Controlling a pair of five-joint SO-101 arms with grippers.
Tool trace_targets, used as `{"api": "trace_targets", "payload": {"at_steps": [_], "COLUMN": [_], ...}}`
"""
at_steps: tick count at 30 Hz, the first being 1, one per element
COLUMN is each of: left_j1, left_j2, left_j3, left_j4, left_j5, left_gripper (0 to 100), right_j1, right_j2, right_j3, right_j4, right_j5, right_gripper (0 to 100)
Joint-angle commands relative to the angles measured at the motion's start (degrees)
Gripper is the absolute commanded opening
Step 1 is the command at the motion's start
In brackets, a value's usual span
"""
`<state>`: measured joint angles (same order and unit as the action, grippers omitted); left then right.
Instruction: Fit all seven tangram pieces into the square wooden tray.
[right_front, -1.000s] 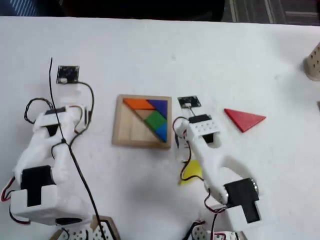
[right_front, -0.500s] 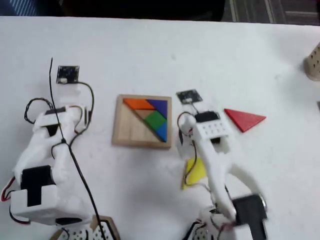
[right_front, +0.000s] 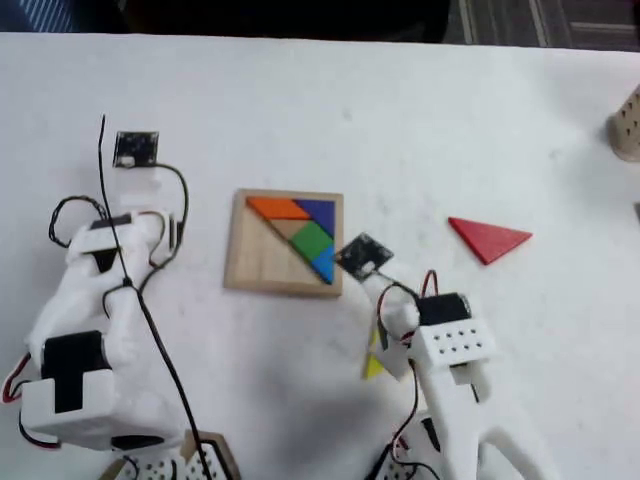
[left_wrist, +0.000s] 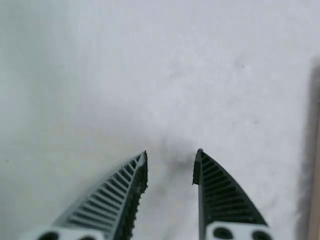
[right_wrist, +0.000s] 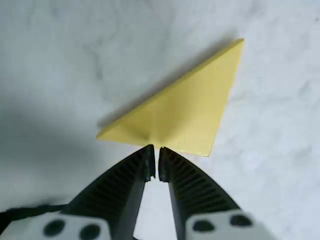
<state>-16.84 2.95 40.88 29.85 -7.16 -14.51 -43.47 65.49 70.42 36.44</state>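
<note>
The square wooden tray (right_front: 254, 266) lies mid-table with an orange piece (right_front: 277, 208), a purple triangle (right_front: 318, 211), a green square (right_front: 311, 240) and a blue triangle (right_front: 323, 263) in its right half. A red triangle (right_front: 488, 239) lies flat on the table to the tray's right. The yellow triangle (right_front: 373, 366) (right_wrist: 182, 117) lies near the front, partly under the right arm (right_front: 447, 342). My right gripper (right_wrist: 155, 164) is shut, its tips at the yellow triangle's edge. Left of the tray, my left gripper (left_wrist: 170, 162) stands open over bare table.
The left arm (right_front: 95, 300) and its cables take up the table's left side. A pale perforated object (right_front: 627, 125) stands at the far right edge. White table surface stretches behind the tray and around the red triangle.
The right arm has drawn back from beside the tray toward the front edge and now covers more of the yellow triangle. The left arm has kept still.
</note>
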Motion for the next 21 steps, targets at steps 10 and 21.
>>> {"api": "trace_targets", "payload": {"at_steps": [10, 21], "left_j1": [-0.48, -0.57], "left_j2": [-0.22, -0.22], "left_j3": [-3.43, -3.43], "left_j4": [0.09, 0.09], "left_j5": [0.97, 0.97], "left_gripper": [17, 17], "right_j1": [1.36, 1.89], "right_j2": [12.26, 22.20], "right_j3": [-0.35, -14.33], "right_j4": [-5.32, -13.14], "right_j5": [5.45, -10.64], "right_gripper": [1.8, 1.8]}}
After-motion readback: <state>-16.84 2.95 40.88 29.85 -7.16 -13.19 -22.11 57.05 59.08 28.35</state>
